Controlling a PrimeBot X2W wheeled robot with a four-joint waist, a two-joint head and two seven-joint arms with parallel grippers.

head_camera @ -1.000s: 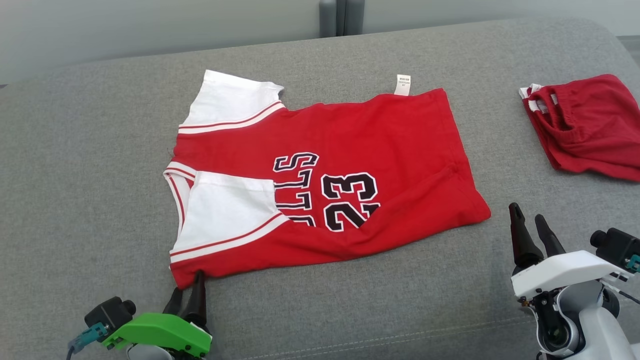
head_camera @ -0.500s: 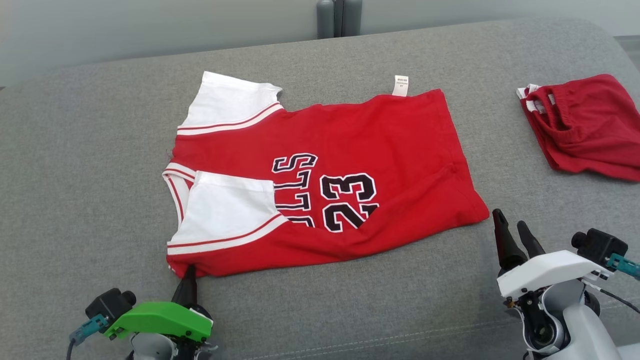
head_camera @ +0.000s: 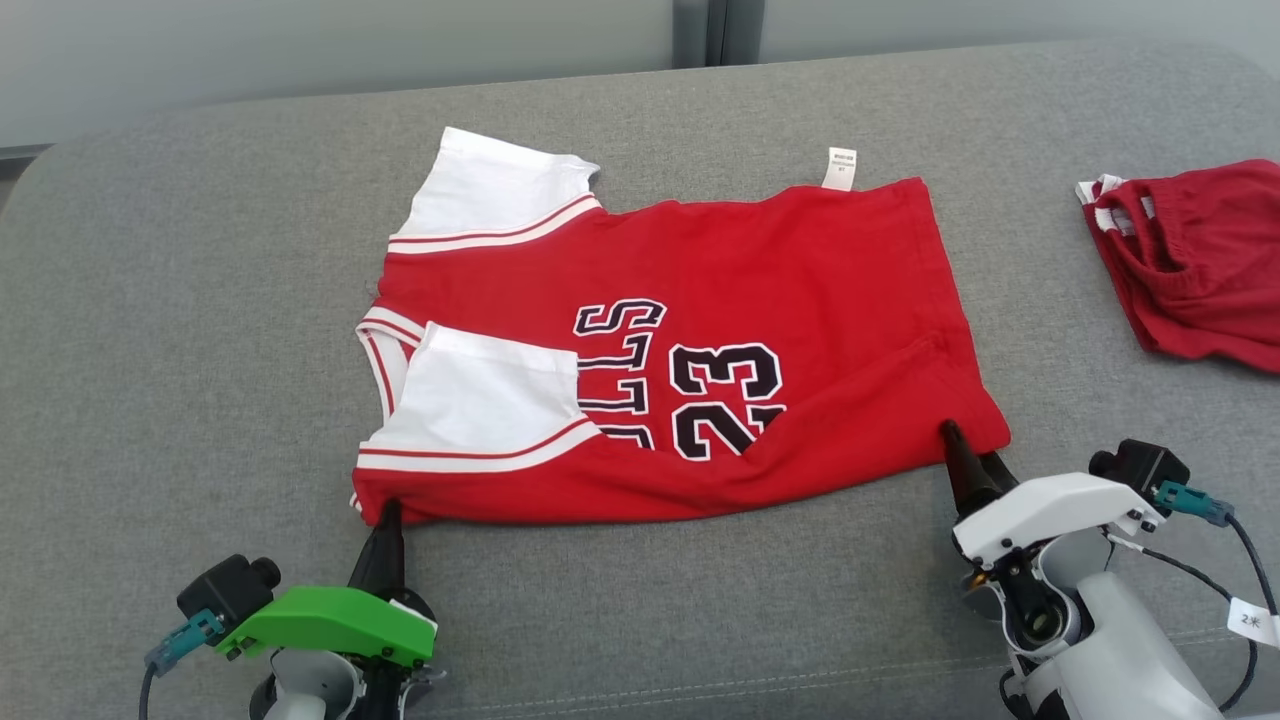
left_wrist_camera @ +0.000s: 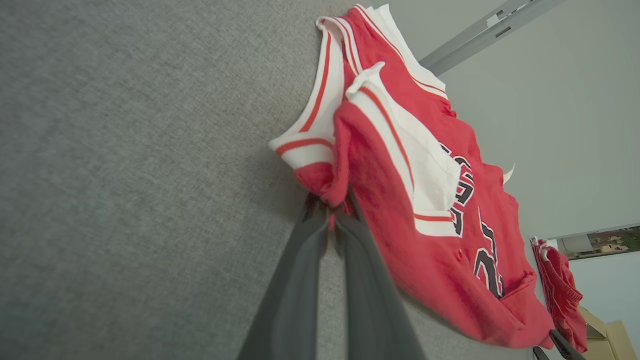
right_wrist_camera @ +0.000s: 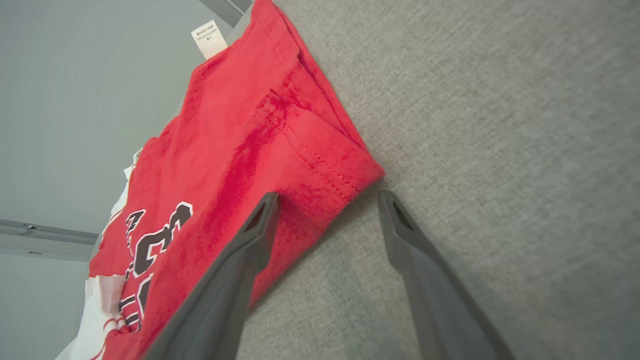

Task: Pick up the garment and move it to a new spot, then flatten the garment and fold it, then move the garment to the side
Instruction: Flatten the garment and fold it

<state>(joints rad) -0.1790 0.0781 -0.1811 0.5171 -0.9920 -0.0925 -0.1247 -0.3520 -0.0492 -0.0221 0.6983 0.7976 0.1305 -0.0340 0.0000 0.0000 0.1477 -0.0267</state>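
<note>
The garment (head_camera: 700,300) is a red jersey with white sleeves and a black 23, lying sideways on the grey couch, folded lengthwise. My left gripper (head_camera: 387,512) is shut on the garment's near-left corner (left_wrist_camera: 325,187), by the white sleeve hem. At the near-right hem corner (right_wrist_camera: 350,170) my right gripper (head_camera: 965,445) stands open, one finger (right_wrist_camera: 255,225) over the red cloth and the other finger (right_wrist_camera: 400,225) on the bare couch beside it. In the left wrist view the garment (left_wrist_camera: 425,200) stretches away from the pinched corner.
A second red piece of clothing (head_camera: 1200,260) lies bunched at the far right of the couch (head_camera: 180,330). Its grey fabric stretches bare to the left of the garment and along the near edge. A pale wall runs behind.
My left gripper has shut on the garment's near-left corner. My right gripper has moved left and forward to straddle the near-right hem corner. The head camera has shifted slightly.
</note>
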